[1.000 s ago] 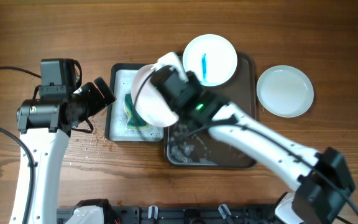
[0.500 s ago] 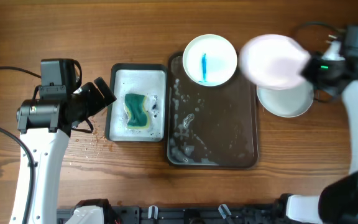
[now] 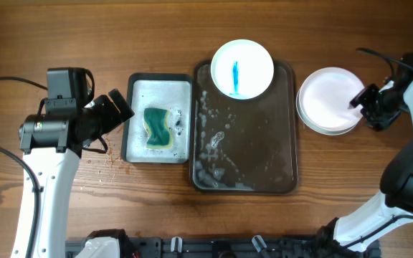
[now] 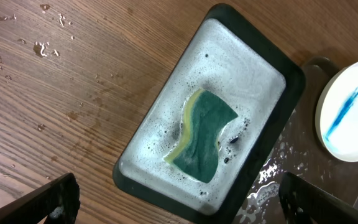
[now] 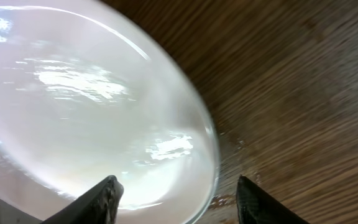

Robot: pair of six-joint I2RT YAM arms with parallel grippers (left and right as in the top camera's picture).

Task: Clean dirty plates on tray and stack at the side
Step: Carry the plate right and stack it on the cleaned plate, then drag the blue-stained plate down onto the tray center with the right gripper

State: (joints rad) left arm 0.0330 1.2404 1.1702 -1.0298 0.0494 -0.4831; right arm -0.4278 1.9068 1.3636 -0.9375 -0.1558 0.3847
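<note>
One white plate with a blue streak (image 3: 242, 68) sits at the far end of the wet dark tray (image 3: 264, 172); it also shows at the right edge of the left wrist view (image 4: 350, 112). Clean white plates (image 3: 327, 100) lie stacked on the table right of the tray. My right gripper (image 3: 368, 106) is at the stack's right rim, open. In the right wrist view the top plate (image 5: 92, 106) has its rim between the spread jaws of the right gripper (image 5: 179, 202). My left gripper (image 3: 122, 109) hangs open just left of the soapy basin, its jaws (image 4: 179, 202) wide apart and empty.
A green and yellow sponge (image 3: 158, 127) lies in the foamy dark basin (image 3: 138, 147) left of the tray. Soap suds and water cover the tray's left and front part. Water drops speckle the wood near the left arm. A cable runs off at the far left.
My right arm carried a white plate from above the basin across to the right side and set it on the plate there. Its jaws have opened. The left arm stayed still.
</note>
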